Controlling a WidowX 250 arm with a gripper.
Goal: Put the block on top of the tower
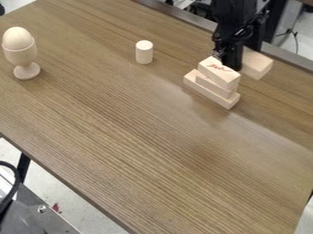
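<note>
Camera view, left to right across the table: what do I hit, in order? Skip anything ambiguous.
Wooden cup with an egg-shaped piece on top → small upright cylinder → tower of stacked blocks → separate block at the far side, past the tower.

The egg (18,36) sits in the cup (22,55), at the left on the table (122,119). Between this cup and the tower (209,89) stands the cylinder (144,52). Right of the tower is the block (257,64).
</note>
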